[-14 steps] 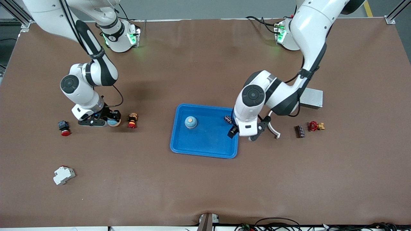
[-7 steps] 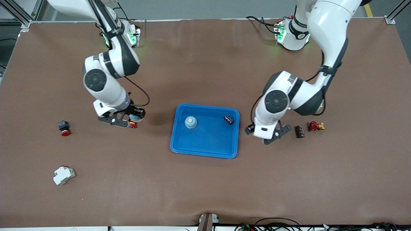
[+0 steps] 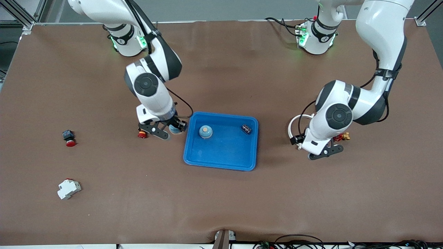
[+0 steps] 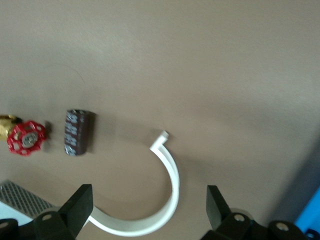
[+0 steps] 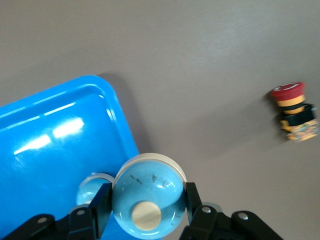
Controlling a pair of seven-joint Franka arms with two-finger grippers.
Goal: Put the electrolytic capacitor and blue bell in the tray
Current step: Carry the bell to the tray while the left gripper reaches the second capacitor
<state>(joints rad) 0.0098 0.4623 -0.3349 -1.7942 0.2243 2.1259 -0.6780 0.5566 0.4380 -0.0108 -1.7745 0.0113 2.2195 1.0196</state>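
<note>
The bright-blue tray lies mid-table. In it sit a blue bell and a dark electrolytic capacitor. My right gripper is shut on a second blue bell, held above the table just outside the tray's rim at the right arm's end. The right wrist view shows that bell between the fingers, beside the tray. My left gripper is open and empty, over the table toward the left arm's end. The left wrist view shows it above a white curved clip.
Another dark capacitor, a red valve and a grey box corner lie near the left gripper. A red-capped button sits by the right gripper. A black-and-red button and a white breaker lie toward the right arm's end.
My right gripper has carried the blue bell from beside the red-capped button to the tray's rim. My left gripper has moved off the tray toward the left arm's end, empty.
</note>
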